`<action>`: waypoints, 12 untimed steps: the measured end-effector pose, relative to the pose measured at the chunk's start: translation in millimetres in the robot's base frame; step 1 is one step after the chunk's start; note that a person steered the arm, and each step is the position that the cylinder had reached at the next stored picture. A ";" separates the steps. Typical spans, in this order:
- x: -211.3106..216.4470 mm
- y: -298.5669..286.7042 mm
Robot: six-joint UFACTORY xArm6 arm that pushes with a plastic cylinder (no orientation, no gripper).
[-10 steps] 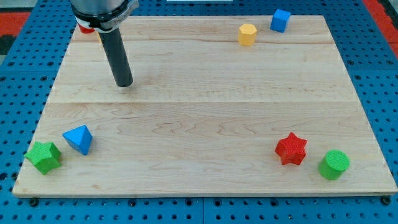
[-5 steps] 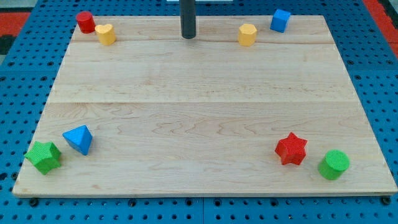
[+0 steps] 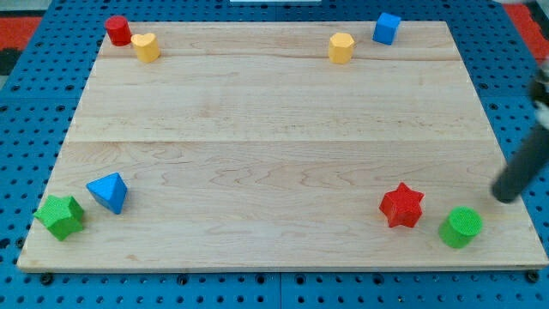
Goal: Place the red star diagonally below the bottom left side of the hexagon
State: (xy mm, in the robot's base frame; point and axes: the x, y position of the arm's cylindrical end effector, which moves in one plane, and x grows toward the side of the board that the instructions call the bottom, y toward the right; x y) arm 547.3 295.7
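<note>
**Tip position at the desk's lower right, red star untouched**

My tip (image 3: 506, 197) stands at the view's right edge of the wooden desk (image 3: 274, 129), near the lower right corner. The rod rises from it toward the view's upper right and appears blurred. The arm carries no pincer, so there is nothing to be apart or together; the rod ends in a plain tip.

The red star (image 3: 401, 205) lies on the desk to the view's left of my tip, apart from it. The green cylinder (image 3: 461, 227) sits between them, lower in the view, just beside the star and close below my tip; no contact is visible.

The yellow hexagon (image 3: 341, 47) lies near the view's top edge, well apart from the red star. The blue cube (image 3: 387, 27) sits just beside it, up and to the right.

Other blocks:
- Red cylinder (image 3: 118, 30) and a yellow block (image 3: 146, 47), top left corner.
- Blue pyramid-like block (image 3: 109, 191) and green star (image 3: 60, 215), bottom left corner.
</note>
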 end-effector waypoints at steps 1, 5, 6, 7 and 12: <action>30.3 -8.2; 23.8 -146.4; 14.2 -180.9; -8.7 -204.6; -207.7 -307.7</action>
